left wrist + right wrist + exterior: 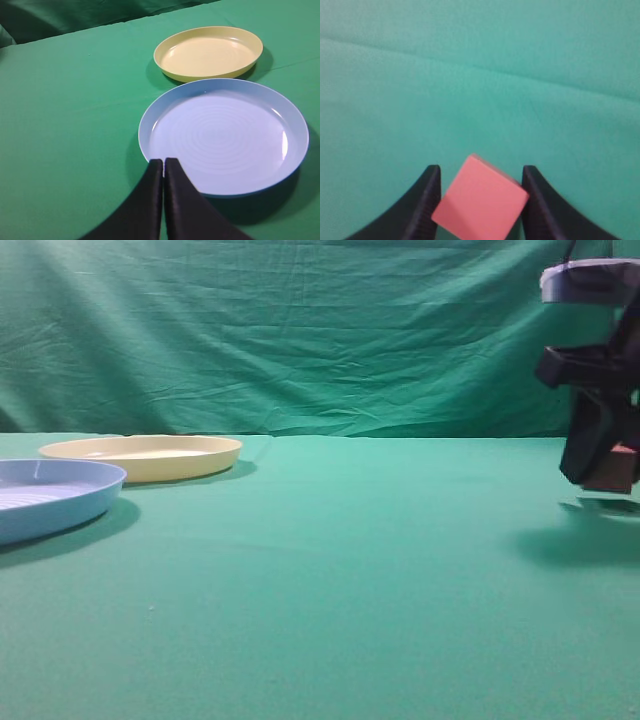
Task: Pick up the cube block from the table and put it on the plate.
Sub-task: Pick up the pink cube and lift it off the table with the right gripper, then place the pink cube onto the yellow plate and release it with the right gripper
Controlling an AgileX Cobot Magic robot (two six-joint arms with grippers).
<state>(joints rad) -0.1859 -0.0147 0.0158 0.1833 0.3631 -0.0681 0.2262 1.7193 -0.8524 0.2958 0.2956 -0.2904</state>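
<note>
At the far right of the bench [330, 570], the right claw [481, 200] grips the cube block [480, 199] clear of the cloth, turned corner-on between the fingers. It looks light, rigid and smooth, so a square grasp on flat opposite faces would suit better. The left claw [164, 162] hangs closed and empty near the blue plate [295, 125], with the plate [165, 65] beyond it, far left.

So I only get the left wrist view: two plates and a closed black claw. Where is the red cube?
Observer: The right wrist view shows the cube block tilted between the right gripper's fingers.
Operator: Is it on the table?
Observer: In the exterior view it hangs just above it, with a shadow beneath.
Operator: Near the cream plate?
Observer: No; the gripper is at the far right, that plate at the far left.
</note>
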